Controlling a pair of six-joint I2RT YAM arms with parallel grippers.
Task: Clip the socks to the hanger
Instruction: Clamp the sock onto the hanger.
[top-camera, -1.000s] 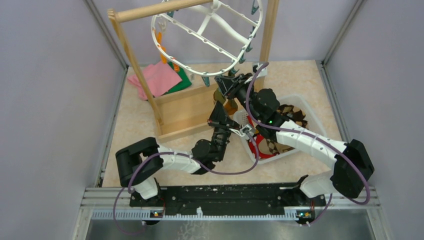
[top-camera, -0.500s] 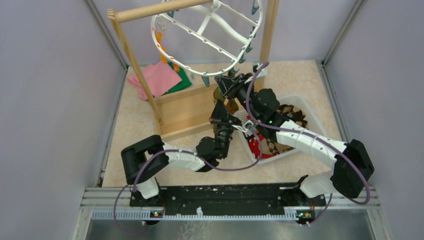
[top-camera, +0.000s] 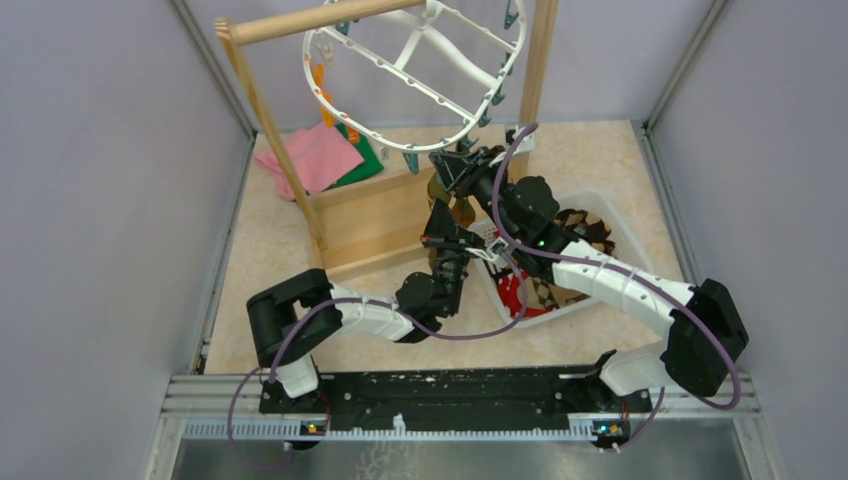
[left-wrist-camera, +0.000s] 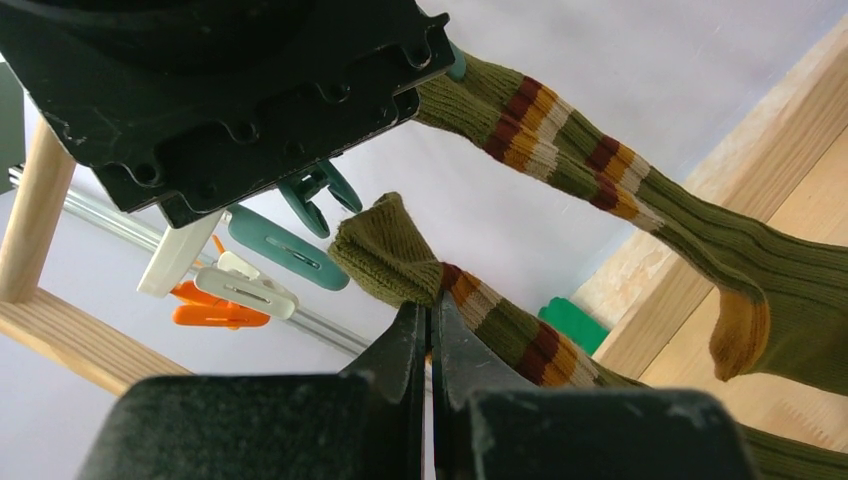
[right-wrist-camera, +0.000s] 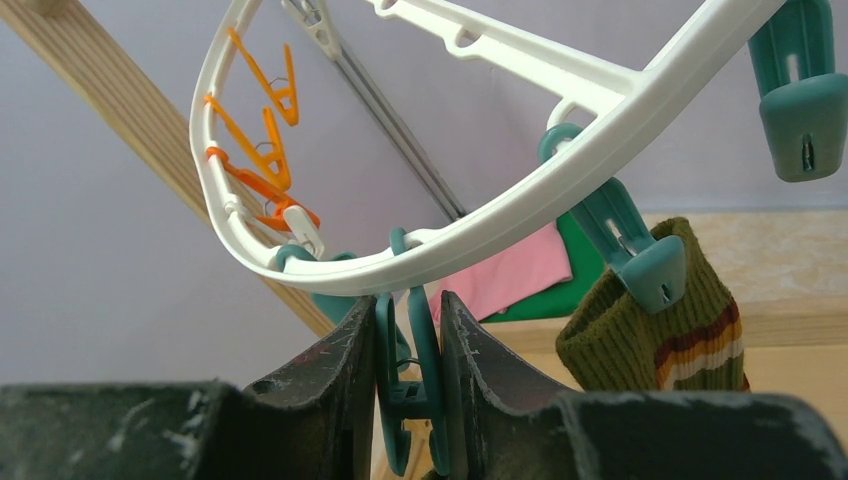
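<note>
You have the olive striped sock (left-wrist-camera: 395, 260) pinched near its cuff in your left gripper (left-wrist-camera: 430, 325), jaws closed tight on it. A second olive sock (right-wrist-camera: 650, 340) hangs from another teal clip (right-wrist-camera: 650, 270). Your right gripper (right-wrist-camera: 408, 315) is clamped on a teal clip (right-wrist-camera: 425, 345) at the near rim of the hanger (right-wrist-camera: 520, 200), which hangs from the wooden rack (top-camera: 300, 25) toward the far edge of the counter (top-camera: 270, 250).

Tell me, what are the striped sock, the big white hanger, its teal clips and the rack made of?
The striped sock is knitted fabric, matte, with ribbed stitches showing. The hanger looks like moulded white plastic, smooth with a slight sheen. The teal clip is probably plastic too, smooth with a moulded slot. The rack is pale, apparently unpainted wood with visible grain.
</note>
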